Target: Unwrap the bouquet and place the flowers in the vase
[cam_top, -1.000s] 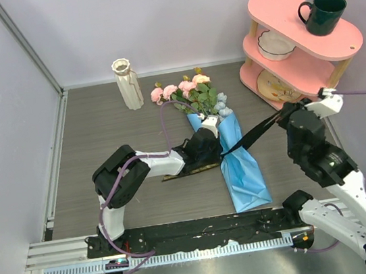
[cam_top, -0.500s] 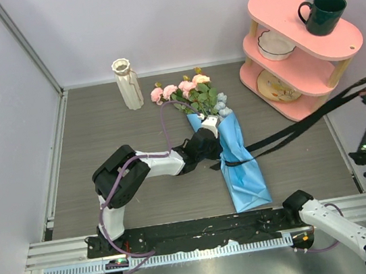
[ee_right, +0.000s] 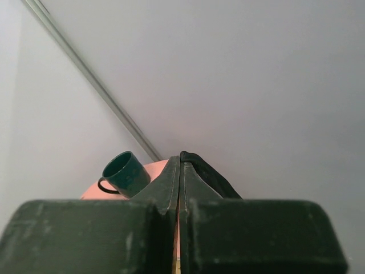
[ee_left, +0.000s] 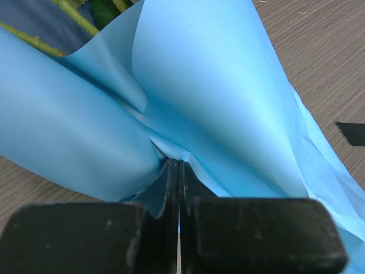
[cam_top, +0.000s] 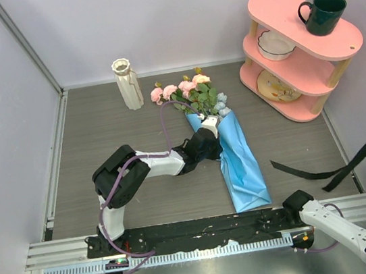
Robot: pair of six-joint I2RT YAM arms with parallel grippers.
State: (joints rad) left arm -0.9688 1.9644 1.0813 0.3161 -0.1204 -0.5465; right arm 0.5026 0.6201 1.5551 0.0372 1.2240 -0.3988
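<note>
While bouquet [cam_top: 241, 163] lies on table [cam_top: 114, 133], blooms toward vase [cam_top: 128, 85] standing close by at back, we note left gripper [ee_left: 178, 165] pinched on blue wrap [ee_left: 228, 103]. Right gripper [ee_right: 179, 162] clamps black ribbon [cam_top: 300, 171], which trails right of bouquet.

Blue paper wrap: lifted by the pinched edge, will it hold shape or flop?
Probably flops: the blue paper wrap bends in loose, smooth folds where the left end effector pinches it. Likely light, being a thin sheet. With the ribbon off, it may slip away from the flowers.
</note>
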